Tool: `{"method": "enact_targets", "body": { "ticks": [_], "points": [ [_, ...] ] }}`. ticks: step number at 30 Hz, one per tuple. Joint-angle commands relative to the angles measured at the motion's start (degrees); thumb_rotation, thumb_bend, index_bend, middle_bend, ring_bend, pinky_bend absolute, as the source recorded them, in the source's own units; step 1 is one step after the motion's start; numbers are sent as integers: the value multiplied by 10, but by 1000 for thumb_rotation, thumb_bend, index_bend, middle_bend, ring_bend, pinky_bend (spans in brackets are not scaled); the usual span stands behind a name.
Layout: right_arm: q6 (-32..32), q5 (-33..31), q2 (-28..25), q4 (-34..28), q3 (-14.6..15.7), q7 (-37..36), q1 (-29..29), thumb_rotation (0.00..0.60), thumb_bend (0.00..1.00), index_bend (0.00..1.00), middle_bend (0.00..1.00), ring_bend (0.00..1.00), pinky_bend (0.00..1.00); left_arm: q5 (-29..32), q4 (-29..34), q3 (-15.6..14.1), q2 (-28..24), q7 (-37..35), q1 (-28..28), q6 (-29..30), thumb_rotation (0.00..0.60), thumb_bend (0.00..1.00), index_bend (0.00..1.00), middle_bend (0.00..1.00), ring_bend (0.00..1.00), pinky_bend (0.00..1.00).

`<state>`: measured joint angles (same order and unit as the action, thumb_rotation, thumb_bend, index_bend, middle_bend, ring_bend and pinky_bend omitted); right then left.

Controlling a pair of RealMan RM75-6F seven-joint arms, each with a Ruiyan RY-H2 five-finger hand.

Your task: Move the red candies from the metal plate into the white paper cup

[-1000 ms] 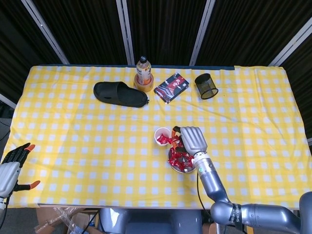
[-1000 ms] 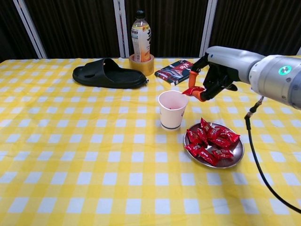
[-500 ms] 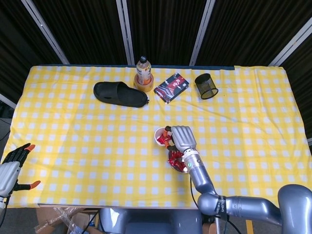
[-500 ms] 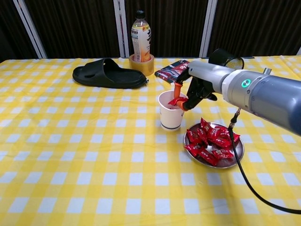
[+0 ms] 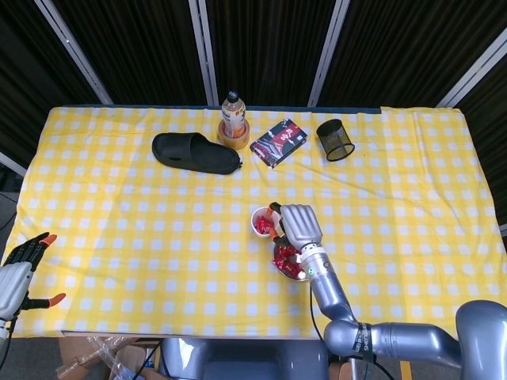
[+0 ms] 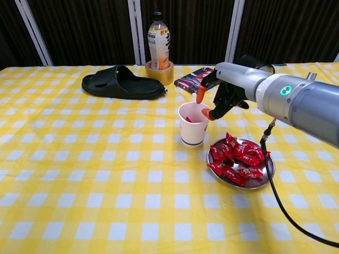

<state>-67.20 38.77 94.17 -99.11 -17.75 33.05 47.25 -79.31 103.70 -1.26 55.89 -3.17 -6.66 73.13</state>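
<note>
The right hand's (image 6: pixel 229 90) orange-tipped fingers (image 6: pixel 199 97) were parted and gripped nothing, poised just over the rim of the white paper cup (image 6: pixel 193 124), where a red candy (image 6: pixel 188 119) lay inside; that spot suits a drop straight into the mouth. Beside the cup, toward the desk's near edge, the metal plate (image 6: pixel 265 179) carried the remaining red candies (image 6: pixel 237 159), close enough for short trips. Off the desk's near left corner, the left hand (image 5: pixel 16 273) hung idle, fingers spread.
</note>
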Motion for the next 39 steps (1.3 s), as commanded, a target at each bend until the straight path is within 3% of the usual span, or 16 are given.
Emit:
{"method": "enact_targets", "body": {
  "ticks": [1,9,21,26,39],
  "points": [
    [-17,11,-22,-32,18,3,-18,600,442,409,929,899,843,-1,0,0,0,0,1,2,600,41,0,0,0,0],
    [-57,54,-60,-90,93,18,-66,600,369,378,929,899,843,-11,-3,-1,4,1,4,13,600,41,0,0,0,0],
    [-74,87,-69,-128,155,20,-112,600,369,378,929,899,844,-23,-7,-3,7,0,9,25,600,41,0,0,0,0],
    [-66,79,-56,-109,163,19,-122,600,369,379,929,899,845,-25,-8,-3,7,-1,10,27,600,41,0,0,0,0],
    [-42,75,-22,-52,147,0,-130,600,368,390,929,899,844,-21,-9,-3,8,3,9,23,600,41,0,0,0,0]
  ]
}}
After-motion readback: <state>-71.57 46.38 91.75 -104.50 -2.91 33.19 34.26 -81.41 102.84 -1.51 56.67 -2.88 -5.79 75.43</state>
